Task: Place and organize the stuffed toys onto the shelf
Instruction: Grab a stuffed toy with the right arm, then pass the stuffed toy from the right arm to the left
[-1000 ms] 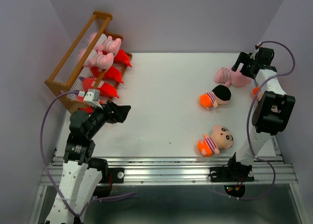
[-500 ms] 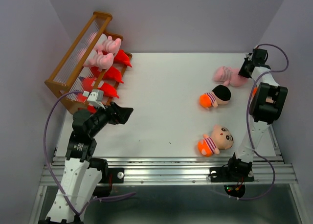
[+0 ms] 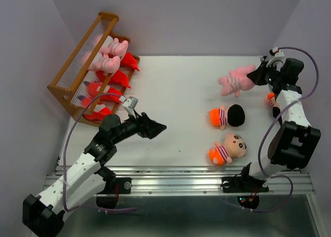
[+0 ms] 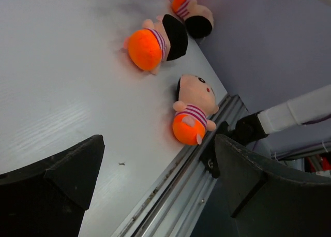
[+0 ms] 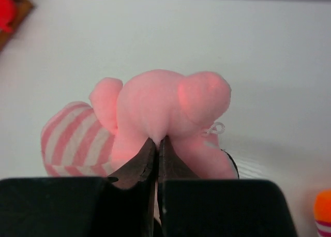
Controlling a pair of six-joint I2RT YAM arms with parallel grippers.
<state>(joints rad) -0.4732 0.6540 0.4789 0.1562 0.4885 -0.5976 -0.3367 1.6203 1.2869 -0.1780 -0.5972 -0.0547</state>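
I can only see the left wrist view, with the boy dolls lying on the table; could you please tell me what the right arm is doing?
Observer: The right gripper is shut on a pink pig; its fingers pinch the plush.
Operator: Thank you. Is anything on the shelf yet?
Observer: Yes. The shelf holds two pink pigs on an upper tier and red monsters on the tiers below.
Operator: And where does my left gripper sit on the table?
Observer: The left gripper is over the table, between the shelf and the boy dolls.
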